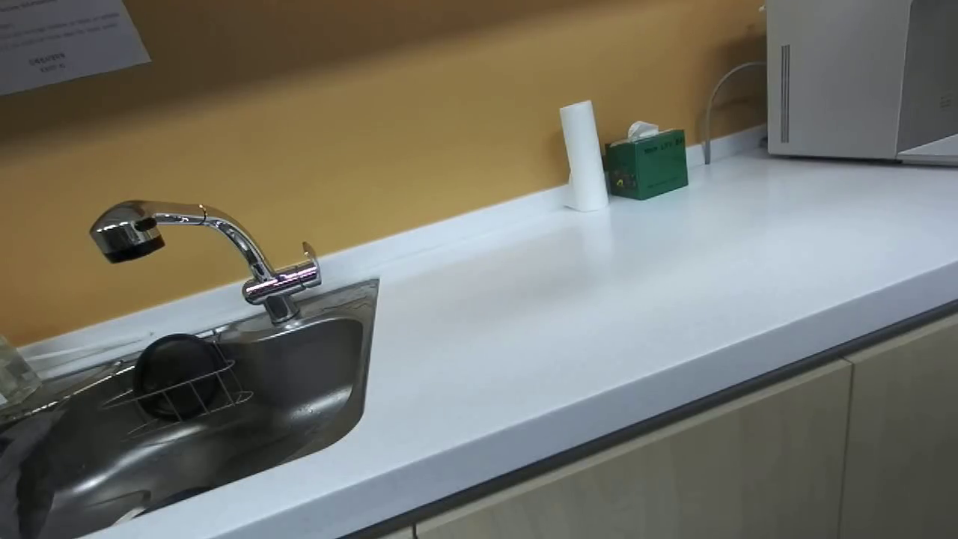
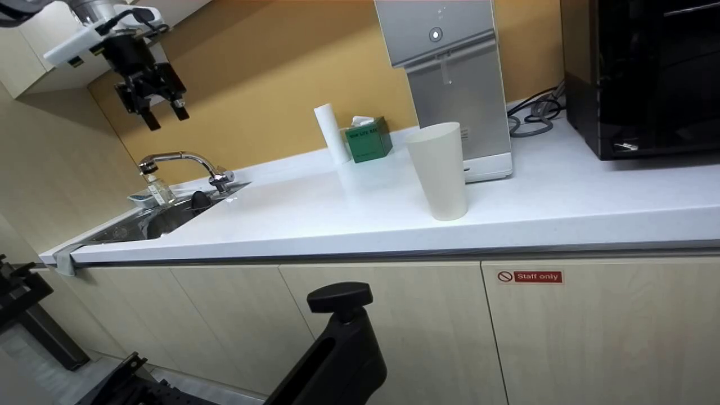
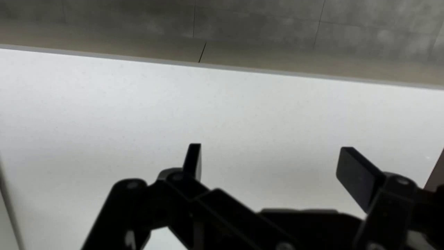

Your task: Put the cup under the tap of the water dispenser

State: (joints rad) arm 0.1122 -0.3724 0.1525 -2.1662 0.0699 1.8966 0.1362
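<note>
A tall off-white cup [image 2: 441, 174] stands upright on the white counter, in front of the silver water dispenser [image 2: 484, 107] and apart from my gripper. The cup partly covers the dispenser's lower left. The dispenser has a round button and a recessed front; its tap is too unclear to make out. The side of the dispenser [image 1: 834, 82] also shows at the right edge of an exterior view, where the cup is out of view. My gripper [image 2: 166, 116] is open and empty, high above the counter and far left of the cup. In the wrist view my gripper's fingers [image 3: 270, 147] are wide apart.
A paper roll [image 2: 332, 134] and a green tissue box [image 2: 368, 140] stand by the wall left of the dispenser. A sink [image 1: 299, 382] with a chrome faucet [image 1: 247, 243] lies farther left. A black appliance [image 2: 647, 79] stands right. The counter's front edge [image 3: 222, 65] crosses the wrist view.
</note>
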